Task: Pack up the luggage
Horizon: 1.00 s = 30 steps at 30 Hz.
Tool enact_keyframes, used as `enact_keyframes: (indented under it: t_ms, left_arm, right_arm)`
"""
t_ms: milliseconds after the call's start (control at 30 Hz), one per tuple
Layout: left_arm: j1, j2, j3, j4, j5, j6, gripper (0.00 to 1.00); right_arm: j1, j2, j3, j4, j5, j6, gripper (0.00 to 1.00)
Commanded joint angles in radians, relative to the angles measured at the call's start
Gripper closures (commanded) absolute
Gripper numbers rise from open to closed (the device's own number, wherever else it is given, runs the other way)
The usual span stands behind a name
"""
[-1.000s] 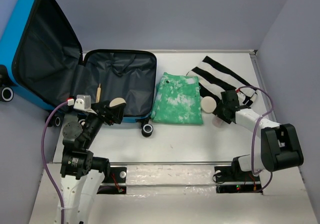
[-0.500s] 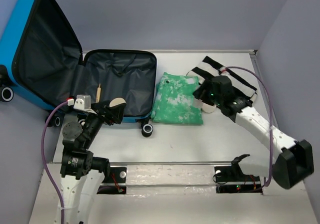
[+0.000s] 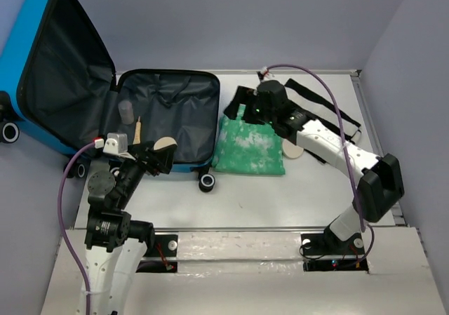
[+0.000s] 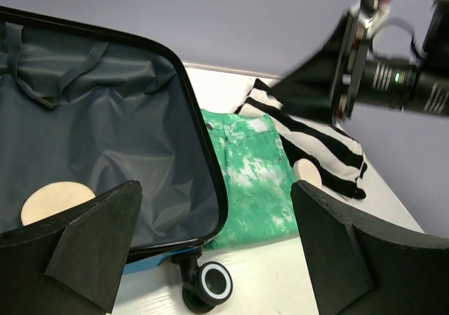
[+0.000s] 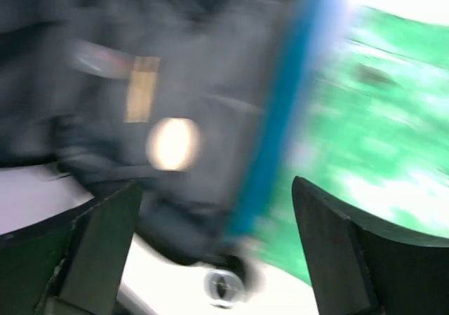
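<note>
The bright-blue luggage (image 3: 42,41) lies open at the left, lid raised, black-lined half (image 3: 175,111) flat on the table. A beige disc (image 3: 165,144) and a thin wooden stick (image 3: 139,128) lie in it. My left gripper (image 3: 151,157) is open and empty at the luggage's front edge; in its own view (image 4: 216,217) I see the lining (image 4: 105,139) and a wheel (image 4: 214,281). My right gripper (image 3: 237,106) is open and empty over the far edge of a green garment (image 3: 249,143), beside the luggage. Its own view (image 5: 216,203) is blurred.
A black-and-white striped garment (image 3: 319,115) lies to the right of the green garment, partly under my right arm. A second beige disc (image 3: 293,149) lies on the table at its near edge. A faint grey shape (image 3: 126,111) shows on the lining. Walls enclose the table.
My right arm has swung left from the striped garment to the far edge of the green garment by the luggage. The grey shape on the lining is new. The left arm has not moved.
</note>
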Motion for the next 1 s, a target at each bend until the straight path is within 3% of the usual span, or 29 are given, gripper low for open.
enact_keyframes:
  t_ms: [0,67,100,233,533,600,633,733,767,967]
  left_arm:
    - [0.006,-0.021,0.003,0.038,0.023,-0.005,0.01]
    - [0.006,-0.02,0.001,0.041,0.026,-0.007,0.01]
    - [0.006,-0.02,0.0,0.041,0.026,-0.007,0.01]
    - [0.006,-0.014,0.0,0.041,0.029,-0.007,0.01]
    - [0.006,-0.003,-0.002,0.043,0.027,-0.007,0.01]
    - [0.006,-0.001,0.0,0.043,0.029,-0.007,0.01]
    - [0.006,-0.001,0.0,0.043,0.029,-0.007,0.01]
    - [0.006,-0.001,0.0,0.041,0.027,-0.008,0.01]
    - [0.006,-0.003,0.0,0.043,0.029,-0.008,0.01]
    - [0.006,-0.003,-0.003,0.049,0.043,-0.008,0.01]
  right_arm:
    - [-0.128,-0.169,-0.311,-0.063,0.212,-0.067,0.13]
    - [-0.186,-0.242,-0.421,-0.077,0.27,-0.073,0.25]
    - [-0.248,-0.262,-0.512,-0.082,0.283,-0.082,0.26]
    - [-0.331,-0.295,-0.63,-0.088,0.327,-0.098,0.28]
    - [-0.403,-0.11,-0.648,-0.033,0.317,-0.067,0.39]
    - [-0.415,-0.079,-0.642,-0.004,0.288,-0.059,0.46]
    - [-0.415,-0.053,-0.642,0.005,0.283,-0.059,0.58]
    - [-0.426,-0.048,-0.647,0.013,0.295,-0.055,0.78]
    - [-0.426,-0.092,-0.656,0.015,0.295,-0.055,0.91]
    - [-0.417,-0.397,-0.742,-0.014,0.262,-0.059,0.93]
